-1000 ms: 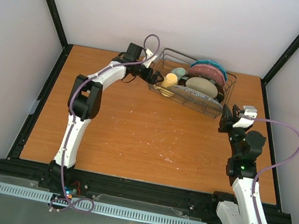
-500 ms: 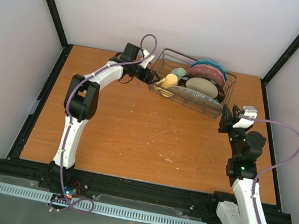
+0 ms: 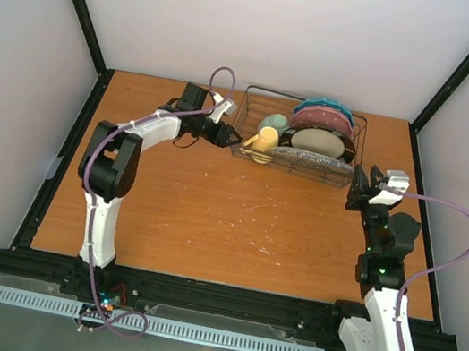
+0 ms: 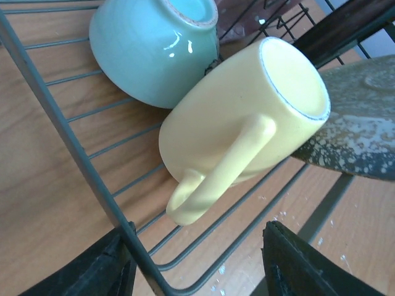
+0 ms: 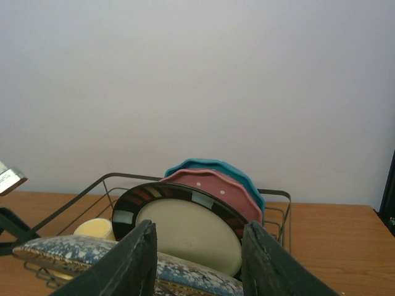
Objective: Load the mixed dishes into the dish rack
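The rack [image 3: 277, 91] sits at upper centre of the overhead view and holds every dish. The plates [image 5: 185, 225] stand on edge, probably so the dividers can support them. The glossy yellow mug [image 4: 234, 123] lies tipped against the green bowl [image 4: 154, 49]. The left gripper [image 4: 197, 246] straddles the rim wire, released. The right gripper [image 5: 199, 228] is spread and empty.

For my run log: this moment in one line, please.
dish rack: six dishes in; yellow mug: beside pale green bowl; left jaws: open at rim; right jaws: open
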### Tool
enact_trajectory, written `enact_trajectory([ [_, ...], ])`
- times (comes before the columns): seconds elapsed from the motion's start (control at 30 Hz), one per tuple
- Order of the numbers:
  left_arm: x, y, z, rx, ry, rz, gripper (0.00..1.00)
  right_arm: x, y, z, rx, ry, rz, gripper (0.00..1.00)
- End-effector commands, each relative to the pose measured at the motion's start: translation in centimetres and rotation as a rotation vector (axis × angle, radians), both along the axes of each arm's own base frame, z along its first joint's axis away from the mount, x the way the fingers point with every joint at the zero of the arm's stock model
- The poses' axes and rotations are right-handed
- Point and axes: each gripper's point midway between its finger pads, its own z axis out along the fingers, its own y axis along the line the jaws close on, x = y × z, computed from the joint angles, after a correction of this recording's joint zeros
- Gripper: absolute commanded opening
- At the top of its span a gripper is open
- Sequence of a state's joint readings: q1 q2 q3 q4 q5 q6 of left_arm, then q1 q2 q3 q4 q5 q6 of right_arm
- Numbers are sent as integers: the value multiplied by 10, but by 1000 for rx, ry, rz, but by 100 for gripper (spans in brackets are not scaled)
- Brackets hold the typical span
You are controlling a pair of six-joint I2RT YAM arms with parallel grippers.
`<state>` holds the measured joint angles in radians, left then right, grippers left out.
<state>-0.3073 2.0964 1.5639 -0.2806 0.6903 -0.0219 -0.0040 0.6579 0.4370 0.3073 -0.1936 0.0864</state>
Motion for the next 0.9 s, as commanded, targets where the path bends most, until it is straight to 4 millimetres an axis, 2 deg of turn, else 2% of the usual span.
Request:
enact_trajectory([
  [0.0,-32,-8,18,-40,6,-60,55,-8,-4,13,-3,-41,-28,39],
  [0.13,-43,-4,27,-41,2,-55,51,-11,-5,16,3,-46,-33,40],
  [0.37,-64,2,40,-40,-6,-36,50,-14,-7,17,21,-46,-47,41],
  [0.57,-87,0,42,-31,-13,-25,51,-16,-14,15,33,-38,-82,42],
  [0.6,-87,2,42,-14,-21,-8,56,-16,-14,15,35,-37,-86,43],
  [0.63,-86,5,43,1,-31,15,87,-16,-15,15,35,-33,-86,45],
  [0.67,-82,8,48,17,-50,41,98,-15,-15,14,41,-23,-87,48],
  [0.73,-72,19,65,60,-114,105,100,-11,-15,8,64,19,-90,50],
  [0.8,-62,29,95,89,-200,169,100,-6,-13,2,82,73,-76,52],
  [0.87,-56,39,132,98,-299,230,100,0,-6,-3,79,126,-36,55],
])
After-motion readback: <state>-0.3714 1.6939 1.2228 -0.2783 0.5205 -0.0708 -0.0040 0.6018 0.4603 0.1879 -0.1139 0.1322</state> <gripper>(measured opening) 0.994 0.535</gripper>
